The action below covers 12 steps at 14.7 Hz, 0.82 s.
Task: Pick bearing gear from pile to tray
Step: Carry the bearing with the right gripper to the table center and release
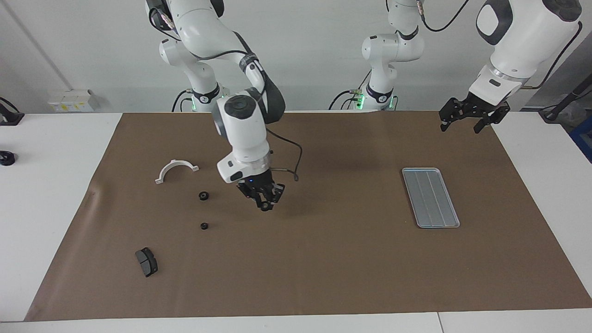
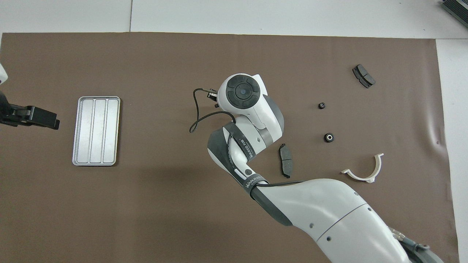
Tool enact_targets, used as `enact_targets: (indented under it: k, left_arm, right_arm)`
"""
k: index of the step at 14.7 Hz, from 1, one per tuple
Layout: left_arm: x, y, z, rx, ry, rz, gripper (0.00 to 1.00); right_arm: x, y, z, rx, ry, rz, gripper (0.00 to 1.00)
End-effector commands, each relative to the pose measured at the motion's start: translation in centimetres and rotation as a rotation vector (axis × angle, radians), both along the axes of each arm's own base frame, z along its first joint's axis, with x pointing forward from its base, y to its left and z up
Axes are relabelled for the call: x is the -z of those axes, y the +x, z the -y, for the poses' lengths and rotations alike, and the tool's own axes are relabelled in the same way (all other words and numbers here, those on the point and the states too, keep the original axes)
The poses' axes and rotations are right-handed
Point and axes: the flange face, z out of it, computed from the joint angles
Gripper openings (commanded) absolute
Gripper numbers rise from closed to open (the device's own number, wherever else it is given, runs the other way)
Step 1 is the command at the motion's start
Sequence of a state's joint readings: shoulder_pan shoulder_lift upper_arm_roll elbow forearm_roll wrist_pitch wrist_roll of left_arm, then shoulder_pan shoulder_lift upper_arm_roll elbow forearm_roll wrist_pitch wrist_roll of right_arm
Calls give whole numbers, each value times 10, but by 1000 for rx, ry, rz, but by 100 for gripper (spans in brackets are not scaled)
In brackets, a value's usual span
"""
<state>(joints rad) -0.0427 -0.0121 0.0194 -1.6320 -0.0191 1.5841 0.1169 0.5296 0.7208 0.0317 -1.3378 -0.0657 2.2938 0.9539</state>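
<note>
My right gripper [image 1: 265,205] hangs over the brown mat, between the pile and the tray. It is shut on a small black bearing gear [image 1: 265,208] held at its tips. In the overhead view the arm's wrist hides the gripper. The pile lies toward the right arm's end: two black gears [image 1: 202,196] [image 1: 204,226], a dark grey pad [image 1: 146,262], a white half-ring bracket [image 1: 175,169] and a second pad [image 2: 285,165]. The silver grooved tray [image 1: 430,197] lies toward the left arm's end, with nothing in it. My left gripper [image 1: 467,121] waits open in the air, above the mat.
The brown mat [image 1: 323,259] covers most of the white table. A black cable [image 1: 289,162] loops from the right wrist. Small items sit on the white table edge at the right arm's end [image 1: 7,158].
</note>
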Motion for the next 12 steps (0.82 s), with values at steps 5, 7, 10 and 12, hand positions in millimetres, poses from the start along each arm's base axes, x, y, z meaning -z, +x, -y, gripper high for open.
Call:
enact_targets:
  k: [5,7,10,12]
  left_arm:
    - [-2,-9,-1,-12,16,-7,100]
    - [-4,1,8,7,14,60,100]
    - [5,8,44,69,11,100,100]
    - [17,15,73,115,6,133,100]
  right_arm:
    - [15,-18,-4,-8,-32,-17,100]
    - [4,-19,1,-27,-101,-25,100]
    - [-52,-9,58,15,-120,-6,100]
    - [-76,-18,113,-63,-156,-17,100]
